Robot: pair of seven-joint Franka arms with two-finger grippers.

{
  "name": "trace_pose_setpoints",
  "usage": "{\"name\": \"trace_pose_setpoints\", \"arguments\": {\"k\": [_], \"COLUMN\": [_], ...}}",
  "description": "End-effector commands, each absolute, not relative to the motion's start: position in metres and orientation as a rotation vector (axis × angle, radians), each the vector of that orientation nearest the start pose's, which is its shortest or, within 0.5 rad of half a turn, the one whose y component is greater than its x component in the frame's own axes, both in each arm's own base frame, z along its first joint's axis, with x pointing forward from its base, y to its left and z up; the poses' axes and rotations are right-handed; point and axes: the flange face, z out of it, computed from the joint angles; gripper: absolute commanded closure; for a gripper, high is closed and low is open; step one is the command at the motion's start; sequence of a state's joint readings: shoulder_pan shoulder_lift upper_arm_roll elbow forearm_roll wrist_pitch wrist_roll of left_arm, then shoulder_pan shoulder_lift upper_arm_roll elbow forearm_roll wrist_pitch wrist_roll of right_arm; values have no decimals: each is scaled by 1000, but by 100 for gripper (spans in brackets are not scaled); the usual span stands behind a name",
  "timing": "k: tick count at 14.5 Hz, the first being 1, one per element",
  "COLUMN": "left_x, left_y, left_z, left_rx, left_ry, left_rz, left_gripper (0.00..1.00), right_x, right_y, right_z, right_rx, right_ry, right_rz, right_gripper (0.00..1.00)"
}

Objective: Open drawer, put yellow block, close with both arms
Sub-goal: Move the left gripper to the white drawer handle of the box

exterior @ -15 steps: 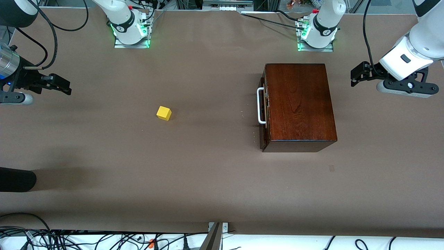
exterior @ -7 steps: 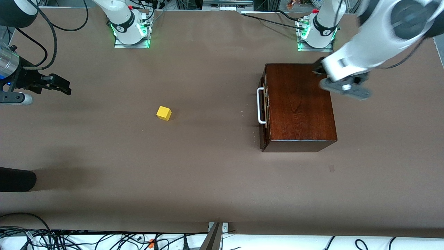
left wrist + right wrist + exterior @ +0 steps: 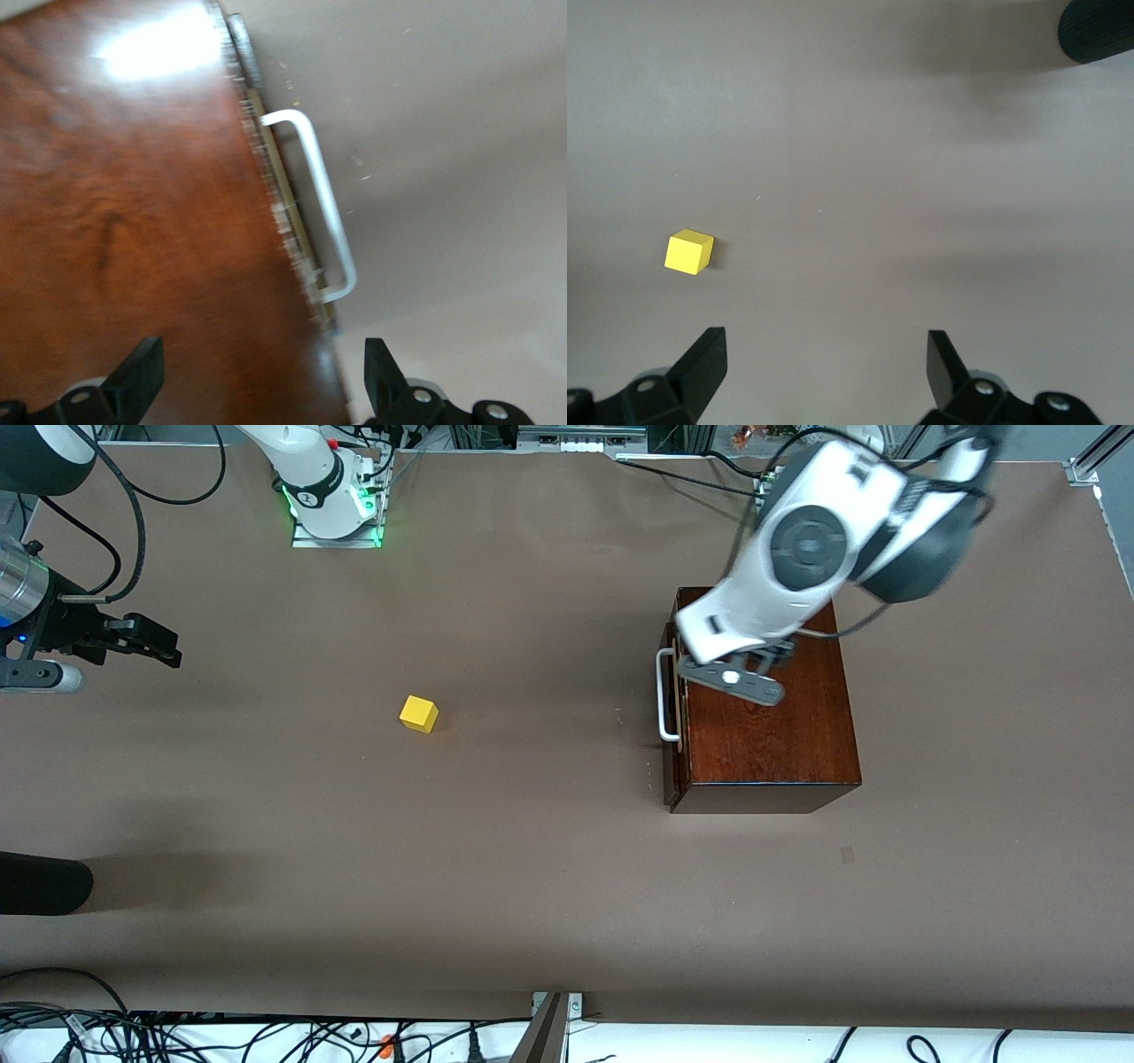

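The drawer (image 3: 671,695) sits shut in its dark reddish-brown wooden box (image 3: 766,691) toward the left arm's end of the surface (image 3: 532,868), its white bar handle (image 3: 663,695) facing the right arm's end (the handle shows plainly in the left wrist view too (image 3: 319,212)). The left gripper (image 3: 261,390) hangs over the box top by the handle edge, its fingers (image 3: 137,376) spread apart with nothing between them. The left arm (image 3: 824,540) reaches in from its base and covers part of the box. The yellow block (image 3: 419,714) lies alone on the bare surface, well apart from the box, toward the right arm's end. The right gripper (image 3: 164,648) waits over that end of the surface, fingers (image 3: 700,367) wide apart and empty, with the block (image 3: 688,252) in its camera's sight.
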State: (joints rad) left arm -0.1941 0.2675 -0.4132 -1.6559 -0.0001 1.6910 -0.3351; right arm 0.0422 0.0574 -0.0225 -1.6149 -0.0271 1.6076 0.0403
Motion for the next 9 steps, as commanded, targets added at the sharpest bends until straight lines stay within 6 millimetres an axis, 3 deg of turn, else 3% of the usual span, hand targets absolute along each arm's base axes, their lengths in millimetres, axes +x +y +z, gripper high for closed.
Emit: {"name": "trace_pose_setpoints", "arguments": {"k": [1, 4, 6, 9], "left_x": [516, 500, 496, 490], "left_y": [-359, -395, -405, -421], "left_z": [427, 400, 379, 364], "left_rx": [-3070, -3025, -2958, -2959], "left_ry": [305, 263, 268, 241], "left_rz": [309, 259, 225, 194], "left_gripper": [0, 0, 0, 0], "right_x": [571, 571, 571, 571], "right_y": [8, 10, 8, 10], "right_z": [577, 576, 575, 575], "right_rx": [-3158, -3160, -3158, -3158], "right_ry": [32, 27, 32, 27], "right_rz": [84, 89, 91, 91], "right_gripper": [0, 0, 0, 0]}}
